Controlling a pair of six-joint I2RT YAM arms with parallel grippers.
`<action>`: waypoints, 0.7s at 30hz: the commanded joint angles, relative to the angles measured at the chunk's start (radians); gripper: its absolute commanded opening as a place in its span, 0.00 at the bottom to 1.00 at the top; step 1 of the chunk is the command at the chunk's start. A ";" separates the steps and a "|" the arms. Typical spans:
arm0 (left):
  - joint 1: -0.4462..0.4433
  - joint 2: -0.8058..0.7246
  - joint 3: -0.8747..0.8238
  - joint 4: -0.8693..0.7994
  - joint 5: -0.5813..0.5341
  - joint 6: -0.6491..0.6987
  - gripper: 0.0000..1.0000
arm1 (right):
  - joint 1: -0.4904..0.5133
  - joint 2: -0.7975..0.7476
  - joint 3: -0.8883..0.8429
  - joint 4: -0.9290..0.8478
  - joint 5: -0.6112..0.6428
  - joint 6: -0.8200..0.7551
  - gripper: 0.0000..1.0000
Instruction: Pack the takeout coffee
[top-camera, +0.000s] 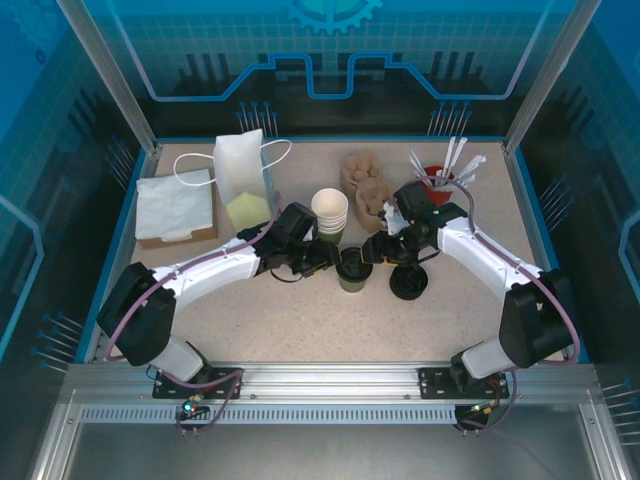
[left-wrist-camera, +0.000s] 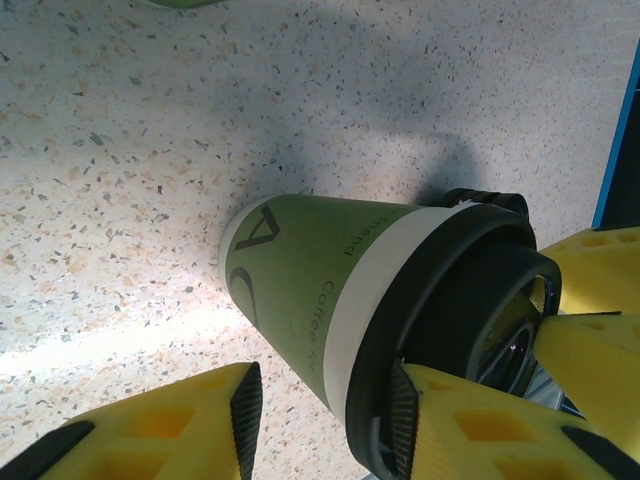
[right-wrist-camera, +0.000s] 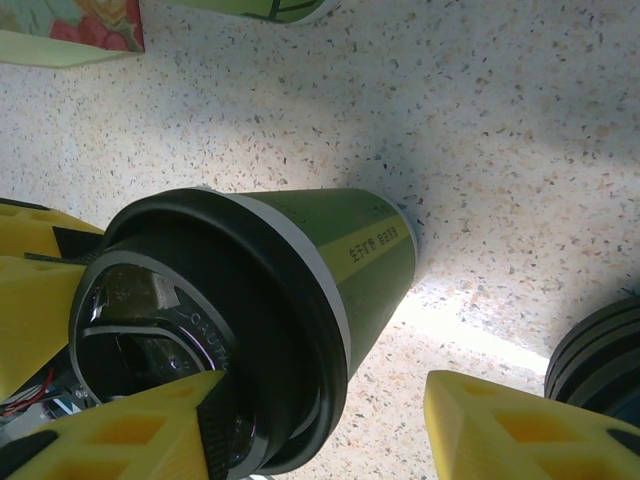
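1. The takeout coffee (top-camera: 352, 271) stands upright in the middle of the tabletop (top-camera: 300, 325), black lid on, between both arms
2. The left gripper (top-camera: 322, 262) has its fingers apart, one at the lid's edge, with a gap between the other and the cup
3. The right gripper (top-camera: 377, 250) has its fingers spread, one at the lid's edge, the other (right-wrist-camera: 520, 430) clear of the cup
4. A stack of black lids (top-camera: 408, 283) sits just to the right

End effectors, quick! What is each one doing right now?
Left end effector: open, one finger at the takeout coffee's lid, one finger clear of it.
Right end effector: open, one finger at the lid too, one finger clear.
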 joint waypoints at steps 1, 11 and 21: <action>0.006 0.018 -0.024 -0.018 -0.004 0.028 0.39 | 0.017 0.019 0.022 -0.035 0.004 -0.005 0.54; 0.005 0.023 -0.078 -0.026 -0.046 0.029 0.34 | 0.020 0.049 0.032 -0.091 0.047 -0.020 0.52; 0.005 0.035 -0.091 -0.023 -0.051 0.024 0.33 | 0.020 0.100 0.025 -0.136 0.087 -0.031 0.45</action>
